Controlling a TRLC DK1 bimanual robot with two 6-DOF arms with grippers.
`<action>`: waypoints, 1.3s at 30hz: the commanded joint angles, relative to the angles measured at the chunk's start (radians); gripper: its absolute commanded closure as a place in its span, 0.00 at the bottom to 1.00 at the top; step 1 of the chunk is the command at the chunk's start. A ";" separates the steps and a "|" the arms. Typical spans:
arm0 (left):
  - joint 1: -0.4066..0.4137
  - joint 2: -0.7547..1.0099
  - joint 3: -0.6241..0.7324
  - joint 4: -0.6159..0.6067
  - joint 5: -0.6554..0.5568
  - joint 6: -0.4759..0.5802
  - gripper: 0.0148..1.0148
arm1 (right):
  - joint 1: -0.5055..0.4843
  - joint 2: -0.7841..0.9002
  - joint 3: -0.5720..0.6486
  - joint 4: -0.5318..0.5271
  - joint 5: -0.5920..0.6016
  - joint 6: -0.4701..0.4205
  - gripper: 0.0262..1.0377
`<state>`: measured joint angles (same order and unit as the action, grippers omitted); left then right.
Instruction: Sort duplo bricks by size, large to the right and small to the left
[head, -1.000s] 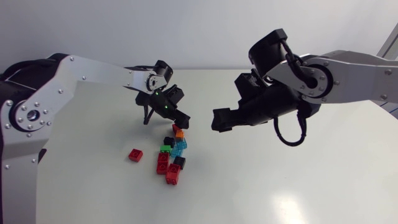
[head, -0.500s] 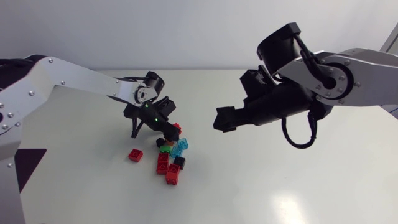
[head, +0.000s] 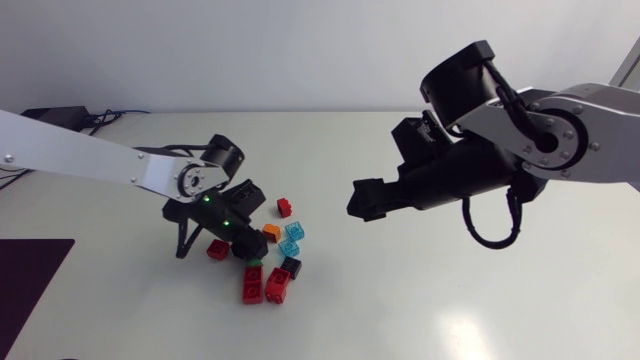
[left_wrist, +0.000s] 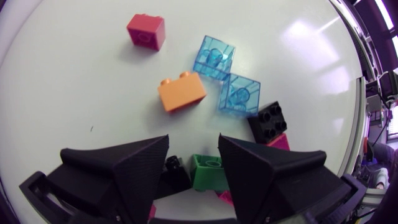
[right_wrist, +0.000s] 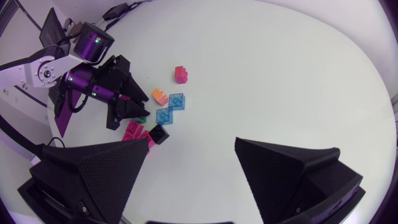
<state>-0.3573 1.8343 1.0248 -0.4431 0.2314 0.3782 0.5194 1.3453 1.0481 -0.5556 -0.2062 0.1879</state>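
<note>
A cluster of duplo bricks lies left of the table's middle: a small red one (head: 284, 207), an orange one (head: 271, 232), two clear blue ones (head: 291, 238), a black one (head: 291, 266), two bigger red ones (head: 265, 285) and a lone red one (head: 217, 249). My left gripper (head: 238, 243) is down at the cluster's left side. In the left wrist view it (left_wrist: 193, 140) stands partly open, with a green brick (left_wrist: 208, 171) and a small black brick (left_wrist: 175, 175) between its fingers. My right gripper (head: 362, 200) hangs open and empty above the table, right of the bricks.
Ahead of the left gripper lie the orange brick (left_wrist: 181, 91), the blue bricks (left_wrist: 214, 56) and a black four-stud brick (left_wrist: 267, 119). A dark mat (head: 25, 270) lies at the table's left edge. Bare tabletop (head: 430, 300) stretches to the right.
My left gripper has swung left and toward the front, moved level onto the cluster and narrowed its fingers. Some bricks shifted. The right arm drifted slightly right.
</note>
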 joint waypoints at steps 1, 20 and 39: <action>0.061 -0.064 -0.065 0.007 -0.004 0.045 0.47 | 0.011 -0.025 -0.031 -0.021 -0.004 0.028 0.04; -0.172 0.051 0.236 -0.025 0.000 0.010 0.13 | -0.002 -0.069 -0.046 -0.043 0.008 0.038 0.04; -0.192 0.186 0.288 -0.028 -0.023 0.211 0.76 | -0.096 -0.123 -0.054 -0.049 0.005 0.010 0.04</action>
<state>-0.5564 1.9862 1.2945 -0.4637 0.2184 0.5579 0.4309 1.2327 1.0222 -0.5858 -0.2028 0.2092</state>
